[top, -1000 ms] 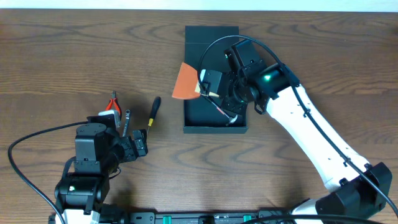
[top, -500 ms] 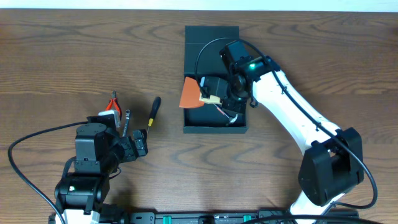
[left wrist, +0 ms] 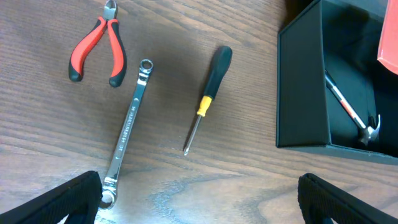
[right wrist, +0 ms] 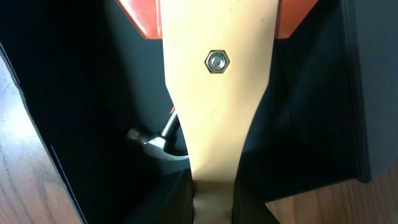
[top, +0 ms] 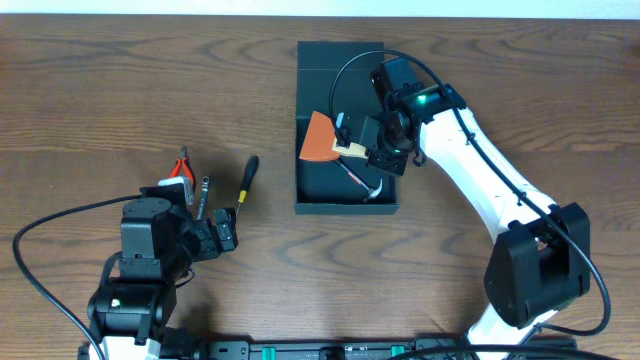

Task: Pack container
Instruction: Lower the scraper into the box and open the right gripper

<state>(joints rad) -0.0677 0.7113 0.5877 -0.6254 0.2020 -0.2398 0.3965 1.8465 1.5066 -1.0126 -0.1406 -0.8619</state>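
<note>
The container (top: 325, 185) sits open on the table (top: 120, 90), a hammer (left wrist: 351, 115) inside. Above it the right gripper (top: 360, 143) clamps an orange-bladed scraper (top: 320, 140) (by its tan handle). Left of the container lie a screwdriver (top: 246, 178), wrench (top: 203, 195) and pliers (top: 181, 160); the left gripper (left wrist: 205, 199) gapes wide.

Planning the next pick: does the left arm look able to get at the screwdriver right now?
Probably yes. The left gripper is open just short of the screwdriver, which lies bare on the table between the wrench and the container, nothing covering it.
</note>
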